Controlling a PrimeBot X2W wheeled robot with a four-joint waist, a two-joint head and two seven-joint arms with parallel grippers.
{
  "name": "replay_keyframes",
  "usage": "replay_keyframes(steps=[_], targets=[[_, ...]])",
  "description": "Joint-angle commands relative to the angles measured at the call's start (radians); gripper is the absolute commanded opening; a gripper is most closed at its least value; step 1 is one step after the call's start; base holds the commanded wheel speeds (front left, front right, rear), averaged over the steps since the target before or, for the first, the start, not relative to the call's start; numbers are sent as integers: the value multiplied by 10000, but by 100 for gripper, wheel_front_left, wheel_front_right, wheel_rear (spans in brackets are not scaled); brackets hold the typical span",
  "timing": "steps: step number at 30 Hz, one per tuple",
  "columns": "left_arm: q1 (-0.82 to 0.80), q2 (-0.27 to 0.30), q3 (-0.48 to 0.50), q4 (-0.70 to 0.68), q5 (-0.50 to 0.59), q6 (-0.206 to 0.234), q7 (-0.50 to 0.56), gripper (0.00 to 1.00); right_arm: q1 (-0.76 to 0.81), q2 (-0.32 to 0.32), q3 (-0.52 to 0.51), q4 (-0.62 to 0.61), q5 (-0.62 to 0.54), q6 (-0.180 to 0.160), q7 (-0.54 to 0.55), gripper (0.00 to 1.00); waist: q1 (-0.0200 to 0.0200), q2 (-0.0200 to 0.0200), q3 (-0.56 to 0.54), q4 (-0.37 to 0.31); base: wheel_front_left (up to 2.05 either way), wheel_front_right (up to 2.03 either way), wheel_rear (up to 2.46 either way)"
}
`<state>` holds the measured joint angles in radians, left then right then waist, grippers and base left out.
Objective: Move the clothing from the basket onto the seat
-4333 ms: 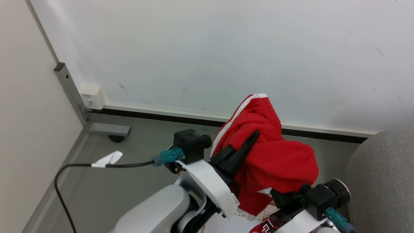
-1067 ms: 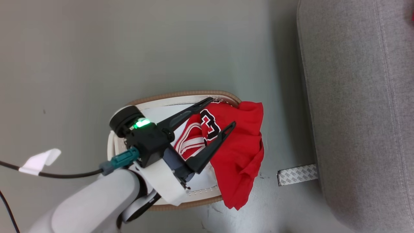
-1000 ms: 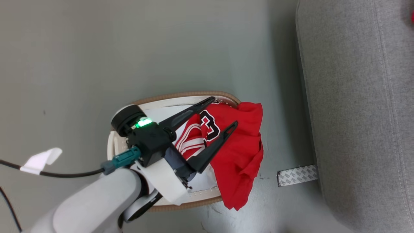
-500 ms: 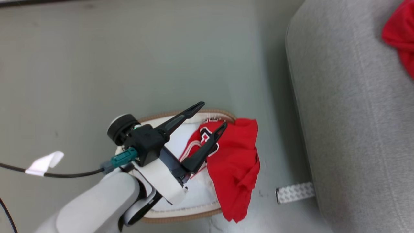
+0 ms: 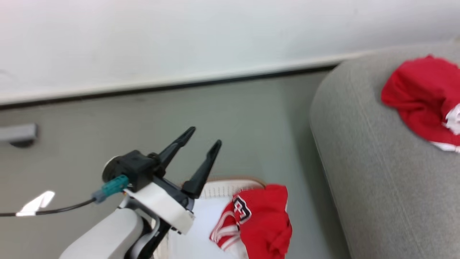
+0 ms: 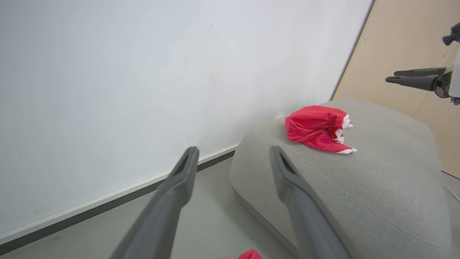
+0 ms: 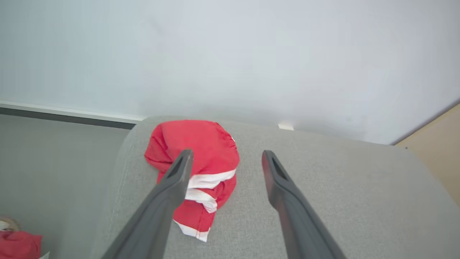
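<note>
1. Noted around left gripper [image 5: 205, 136]: black cable [image 5: 54, 210] with white tag trailing off behind its wrist; grey metal foot [image 5: 18, 133] on the floor well off to its left; bare wall ahead of its fingertips
2. Found right gripper [image 7: 227, 153] hovering above seat [image 5: 359, 162]; in its own view, saw its left finger crossing in front of shorts [image 7: 210, 147]; judged it well apart from the cloth, going by left wrist view
3. Recorded both grippers spread wide, pinching nothing
4. Counted two red garments: shorts, crumpled on the seat, below and ahead of right gripper; jersey [image 5: 262, 216], below and right of left gripper, draped across basket [image 5: 224, 187] rim on the seat side
5. Counted one basket, one seat, one white pad [image 5: 201, 230] lying inside the basket, beneath left gripper's wrist
6. Logged surface and room: smooth grey floor [image 5: 251, 126]; white wall [image 5: 179, 43] with pale skirting [image 5: 179, 81] over a dark strip; beige panel [image 6: 406, 46] behind right gripper; seat in light grey fabric, standing just right of the basket
</note>
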<state>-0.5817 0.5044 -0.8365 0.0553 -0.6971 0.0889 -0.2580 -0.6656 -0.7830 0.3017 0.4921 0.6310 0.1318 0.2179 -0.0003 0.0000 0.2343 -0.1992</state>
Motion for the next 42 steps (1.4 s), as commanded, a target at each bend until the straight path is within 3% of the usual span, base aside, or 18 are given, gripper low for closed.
replay_keyframes(steps=[1,7,14,20,25,31,35,42], targets=[[269,22,149,22,-81,79,-72,100,244,85,-38,-202,203,-22,-94,100,3,0,-965,375,0,0,0],[1070,305,1566,61,-440,667,-59,100,805,844,-511,-1603,224,-23,-681,100,3,0,-1735,769,0,0,0],[2540,345,3410,-52,-417,1013,-63,100,2292,2493,-1871,-2976,-307,-22,-1270,100,3,0,-2189,1125,0,0,0],[3701,-48,4660,-179,39,1095,-64,100,4062,4152,-2748,-4244,-1168,-22,-1598,100,3,0,-2330,1364,0,0,0],[4615,-763,5649,-323,598,753,-65,100,5448,5370,-2698,-4985,-1586,-22,-2164,100,3,0,-2425,1469,0,0,0],[5621,-1802,6722,-240,1346,121,-65,100,6487,6210,-2305,-4844,-1737,-22,-3431,100,3,0,-2468,1461,0,0,0],[6021,-2305,7246,-44,1905,-414,-65,100,6778,6587,-2300,-4408,-1722,-22,-4269,100,3,0,-2442,1448,0,0,0],[6199,-2988,7904,265,2804,-1138,-65,100,6591,6974,-2208,-3537,-2023,-22,-4655,100,3,0,-2392,1434,0,0,0]])
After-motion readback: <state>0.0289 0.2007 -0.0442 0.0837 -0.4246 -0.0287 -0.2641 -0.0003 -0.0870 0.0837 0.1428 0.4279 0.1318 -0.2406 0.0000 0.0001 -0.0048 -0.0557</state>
